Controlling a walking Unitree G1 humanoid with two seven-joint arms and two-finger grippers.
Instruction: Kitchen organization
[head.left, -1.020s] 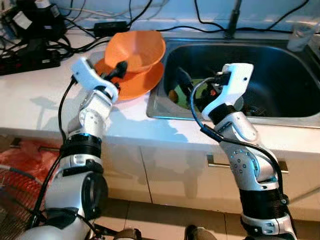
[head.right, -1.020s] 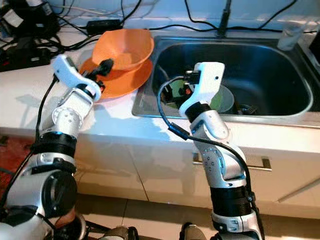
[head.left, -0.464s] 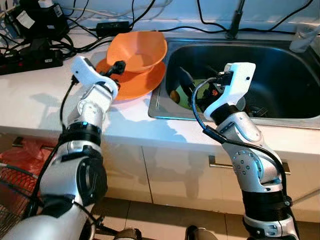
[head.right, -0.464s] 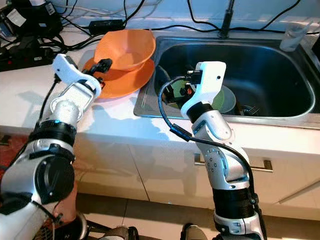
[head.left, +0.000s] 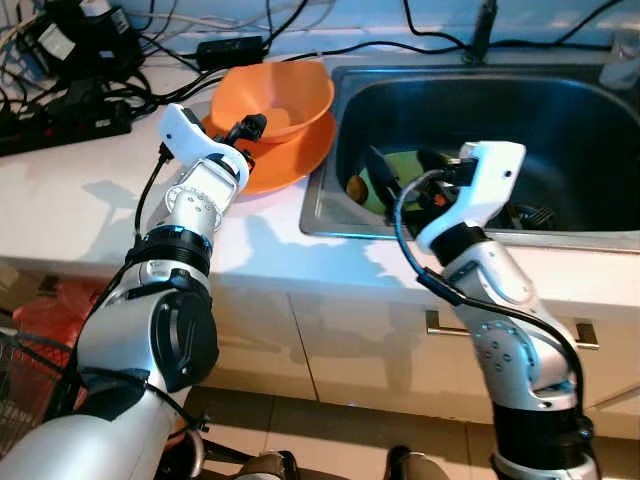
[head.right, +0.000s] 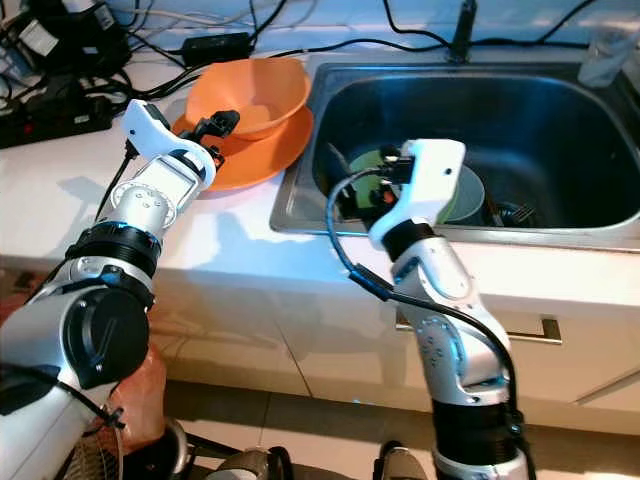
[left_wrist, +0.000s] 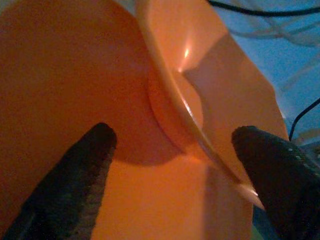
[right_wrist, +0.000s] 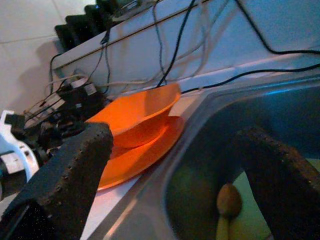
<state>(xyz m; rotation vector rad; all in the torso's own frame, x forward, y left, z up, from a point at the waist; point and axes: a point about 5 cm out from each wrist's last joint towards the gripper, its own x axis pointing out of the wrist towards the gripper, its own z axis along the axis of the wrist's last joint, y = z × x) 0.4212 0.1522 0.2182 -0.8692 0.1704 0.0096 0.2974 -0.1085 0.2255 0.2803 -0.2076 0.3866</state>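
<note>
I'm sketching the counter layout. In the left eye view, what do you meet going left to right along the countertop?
Black power strip → left gripper → orange bowl on its orange plate → sink, with the right gripper over it.

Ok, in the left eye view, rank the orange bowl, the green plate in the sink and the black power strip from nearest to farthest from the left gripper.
1. Orange bowl, right at the left gripper, on the orange plate.
2. Green plate, to its right, down in the sink.
3. Black power strip, to its left on the counter; close to the green plate's distance, so the last two are hard to call.
</note>
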